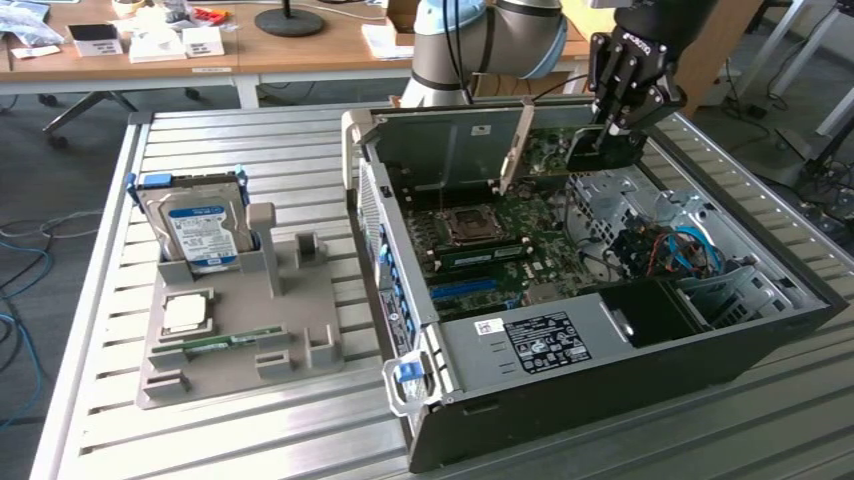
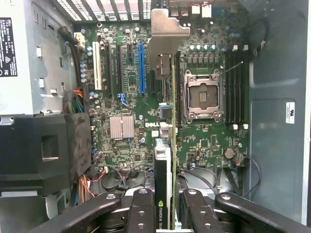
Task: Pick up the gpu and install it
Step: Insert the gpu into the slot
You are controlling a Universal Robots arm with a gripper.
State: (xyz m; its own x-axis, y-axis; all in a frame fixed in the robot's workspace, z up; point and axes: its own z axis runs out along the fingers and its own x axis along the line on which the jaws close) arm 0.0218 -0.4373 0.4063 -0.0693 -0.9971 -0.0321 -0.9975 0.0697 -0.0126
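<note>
My gripper (image 1: 617,118) hangs over the far end of the open computer case (image 1: 747,350), shut on the gpu (image 1: 598,148), which it holds on edge above the motherboard (image 1: 501,225). In the wrist view the gpu (image 2: 163,165) shows edge-on between the black fingers (image 2: 144,209), a thin green board with a dark face. Its silver end bracket (image 2: 167,34) points toward the case's rear wall. Beneath it lie the motherboard (image 2: 126,145) and its expansion slots, one blue (image 2: 141,68) and others black (image 2: 119,68). The card is clear of the slots.
A grey parts holder (image 1: 254,330) on the slatted metal table (image 1: 267,150) carries a hard drive (image 1: 200,225), a processor (image 1: 187,312) and a memory stick (image 1: 214,343). Inside the case sit the power supply (image 1: 534,340), the empty CPU socket (image 2: 203,94) and cables (image 1: 681,250).
</note>
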